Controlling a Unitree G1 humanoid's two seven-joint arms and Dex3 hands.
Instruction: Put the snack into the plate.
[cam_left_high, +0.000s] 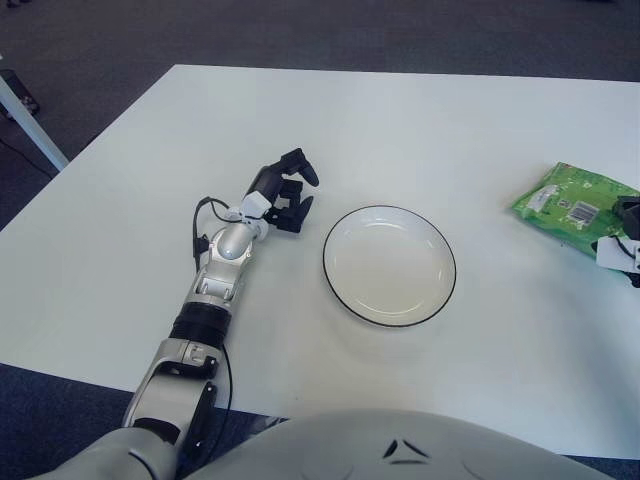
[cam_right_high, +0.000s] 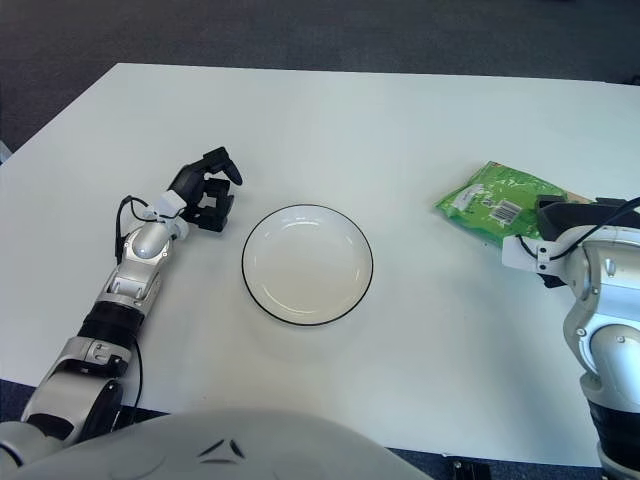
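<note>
Snack pinned at its edge, well right of the plate (cam_right_high: 307, 263)

The snack (cam_right_high: 497, 203) is pinned on the table by the right hand (cam_right_high: 560, 232); the left hand (cam_right_high: 207, 190) is kept curled, empty, just left of the plate.

snack bag (cam_right_high: 497, 203) label print, unreadable

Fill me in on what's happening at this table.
The robot's right hand is at the near edge of the green snack bag, which lies on the white table to the right of the plate. The plate holds nothing yet. The left hand shows idle just left of the plate, fingers curled, holding nothing.
</note>
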